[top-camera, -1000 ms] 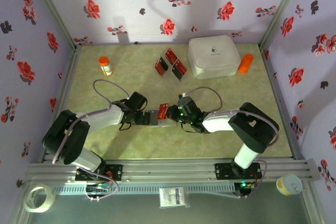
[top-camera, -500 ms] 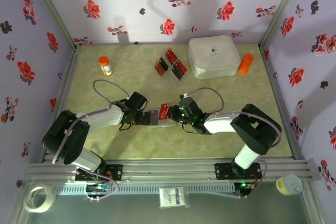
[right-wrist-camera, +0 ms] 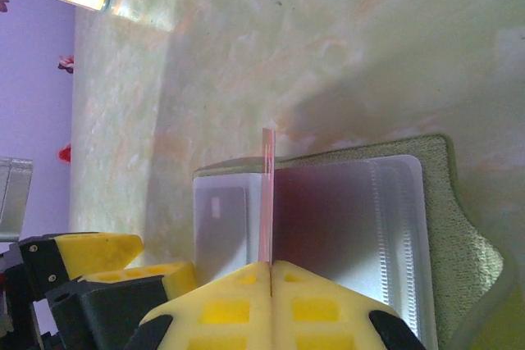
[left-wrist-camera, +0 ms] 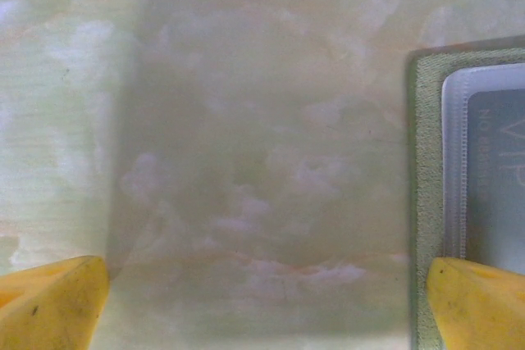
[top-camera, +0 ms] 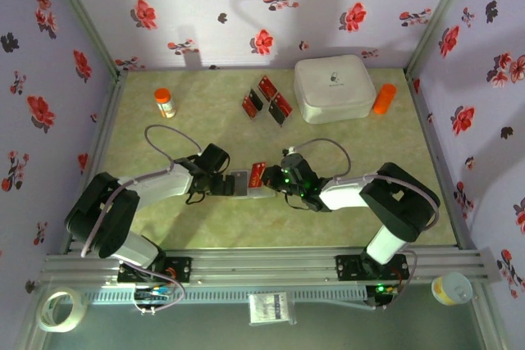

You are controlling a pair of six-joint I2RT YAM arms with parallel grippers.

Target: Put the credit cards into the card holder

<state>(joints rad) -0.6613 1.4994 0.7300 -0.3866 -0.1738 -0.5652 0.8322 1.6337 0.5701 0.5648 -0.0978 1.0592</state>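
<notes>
Right claw (right-wrist-camera: 271, 266) stays clenched on a thin red credit card (right-wrist-camera: 267, 194), edge-on over the open olive-green fabric card holder (right-wrist-camera: 463, 227) on the desk (top-camera: 164, 145). Barely moved, so insertion is still pending. Left claw (left-wrist-camera: 262, 305) is released at the holder's edge.

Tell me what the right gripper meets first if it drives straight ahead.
Probably the open card holder: the right gripper holds a credit card edge-on over its sleeves; depth is unclear.
</notes>
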